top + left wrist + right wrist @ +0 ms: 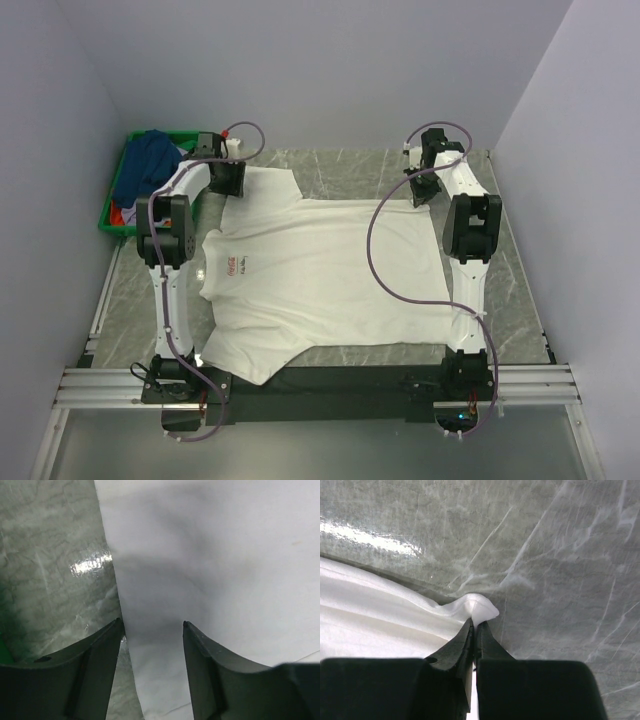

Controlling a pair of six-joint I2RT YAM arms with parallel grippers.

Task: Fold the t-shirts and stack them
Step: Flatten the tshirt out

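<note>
The large white t-shirt (pixel 320 270) lies spread flat on the marble table, its small red chest mark (pixel 233 265) toward the left. My left gripper (pixel 232 185) is open at the far left sleeve; in the left wrist view (pixel 152 625) its fingers straddle the edge of the white cloth (pixel 210 570). My right gripper (pixel 420 192) is at the shirt's far right corner; in the right wrist view (pixel 476 622) it is shut on a small pinch of the white cloth (pixel 380 625). A dark blue shirt (pixel 150 160) and a bit of red cloth (pixel 120 213) lie in the crate. A lavender shirt shows there too.
The green plastic crate (pixel 108 205) stands at the far left corner, close beside my left arm. Grey walls close in the table on three sides. Bare marble (pixel 350 170) shows behind the shirt between the two grippers.
</note>
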